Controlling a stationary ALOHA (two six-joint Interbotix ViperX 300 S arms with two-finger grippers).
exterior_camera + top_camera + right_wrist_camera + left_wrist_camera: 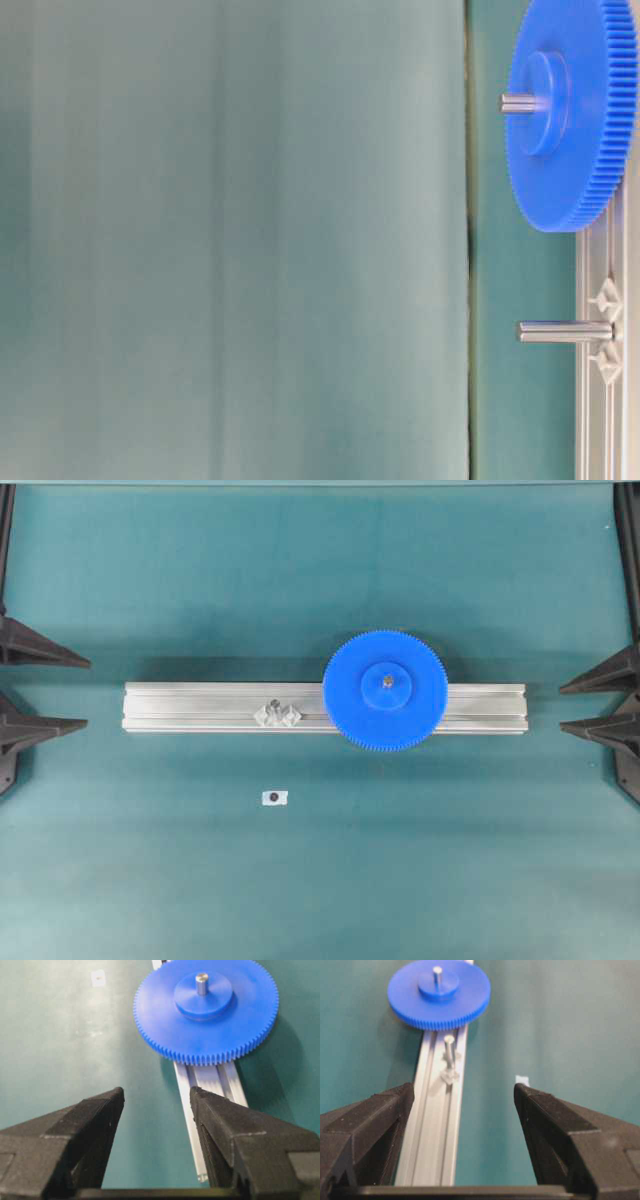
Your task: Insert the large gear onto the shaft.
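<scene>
Both claws stand released, holding nothing: left gripper (464, 1094) and right gripper (157, 1096), at opposite ends of the aluminium rail (200, 706). Large gear (385, 691) lies flat on the rail's right part, hub up, seated over a vertical pin. Shaft (275, 706) stands upright in its clear mount, left of the gear, bare.

No writing, number or brand can be read anywhere; the small white tag (274, 797) on the green desk (300, 580) bears only a dark, illegible spot.
</scene>
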